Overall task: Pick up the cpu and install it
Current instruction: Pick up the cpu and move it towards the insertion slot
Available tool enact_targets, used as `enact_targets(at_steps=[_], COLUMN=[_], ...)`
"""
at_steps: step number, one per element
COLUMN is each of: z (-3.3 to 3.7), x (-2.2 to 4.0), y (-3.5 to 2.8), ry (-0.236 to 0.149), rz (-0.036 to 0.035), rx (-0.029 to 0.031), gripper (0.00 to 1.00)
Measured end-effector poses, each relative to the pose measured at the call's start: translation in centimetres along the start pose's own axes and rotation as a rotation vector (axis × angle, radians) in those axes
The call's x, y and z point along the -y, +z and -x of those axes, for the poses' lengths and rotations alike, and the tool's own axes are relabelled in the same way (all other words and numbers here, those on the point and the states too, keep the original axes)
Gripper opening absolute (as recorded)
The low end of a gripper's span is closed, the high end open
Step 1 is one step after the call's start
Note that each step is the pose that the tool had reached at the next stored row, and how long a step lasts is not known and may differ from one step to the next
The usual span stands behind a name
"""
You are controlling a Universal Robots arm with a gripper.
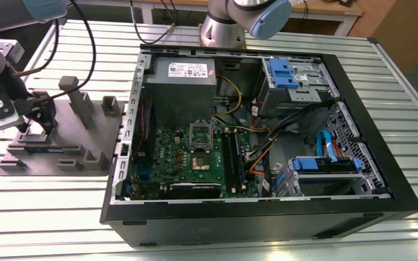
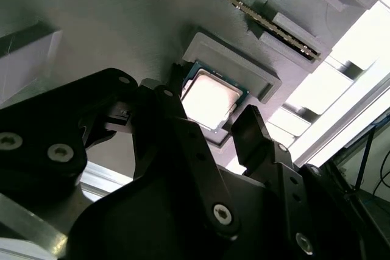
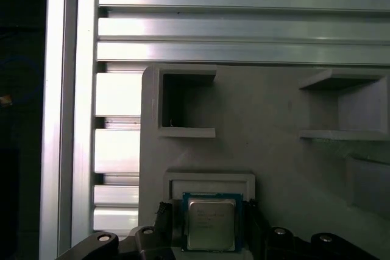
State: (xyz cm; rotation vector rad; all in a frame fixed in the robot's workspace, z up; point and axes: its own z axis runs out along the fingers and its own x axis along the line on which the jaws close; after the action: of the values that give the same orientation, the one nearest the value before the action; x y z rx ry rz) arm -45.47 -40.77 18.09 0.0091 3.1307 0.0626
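while the gripper [image 1: 37,129] hangs low over the grey moulded tray [image 1: 93,136] at the exterior view's left, the cpu [image 2: 210,97] lies flat in a shallow square recess of that tray, directly between the two dark fingers [image 2: 247,123]. both wrist views look down past the gripper [image 3: 208,210] onto the chip's silvery top. one finger stands just beside one edge of the cpu [image 3: 210,223] and the other just beside the opposite edge. the jaws are spread a little wider than the chip, and nothing is held; whether either pad already touches an edge cannot be told. the chip is nearly square, so it has no real long axis. its edges run parallel to the recess walls, and the fingers line up squarely with two of them. judging from this, the grasp turns on closing straight across the chip, with no sideways shift needed. the recess has a raised rim on the side away from the gripper, with bare tray surface [image 3: 274,150] and open pockets beyond it. tall grey posts [image 1: 69,89] rise from the tray near the arm, so room at the sides looks tight while the space above looks free. the tray rests on a ribbed aluminium table [image 1: 49,217]. well apart, toward the exterior view's right, an open computer case [image 1: 267,220] lies on its side, and the metal-framed socket [image 1: 200,159] sits on its green board.
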Motion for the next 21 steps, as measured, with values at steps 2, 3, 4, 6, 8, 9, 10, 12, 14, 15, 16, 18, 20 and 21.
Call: enact_targets(at_steps=[2, 3, 4, 6, 8, 9, 10, 12, 14, 15, 16, 18, 20, 21], z=[0.00, -0.01, -0.01, -0.01, -0.01, -0.02, -0.01, -0.01, -0.01, -0.01, -0.01, -0.01, -0.01, -0.01], x=[0.00, 0.00, 0.00, 0.00, -0.01, -0.01, -0.01, -0.01, -0.01, -0.01, -0.01, -0.01, -0.02, -0.02], y=[0.00, 0.00, 0.00, -0.01, -0.06, -0.15, -0.18, -0.17, -0.18, -0.19, -0.19, -0.18, -0.17, -0.15], ry=[0.000, 0.000, 0.000, 0.000, 0.000, 0.000, 0.000, 0.000, 0.000, 0.000, 0.000, 0.000, 0.000, 0.000], rz=[-0.0002, -0.0001, -0.0002, -0.0001, -0.0002, -0.0004, -0.0004, -0.0032, -0.0066, -0.0069, -0.0071, -0.0071, -0.0059, -0.0054], rx=[0.0003, 0.0003, 0.0002, 0.0004, 0.0003, -0.0002, 0.0001, 0.0005, 0.0004, 0.0003, 0.0002, 0.0004, 0.0003, 0.0003], gripper=[0.59, 0.59, 0.59, 0.59, 0.59, 0.59, 0.59, 0.59, 0.59, 0.59, 0.59, 0.59, 0.59, 0.59])
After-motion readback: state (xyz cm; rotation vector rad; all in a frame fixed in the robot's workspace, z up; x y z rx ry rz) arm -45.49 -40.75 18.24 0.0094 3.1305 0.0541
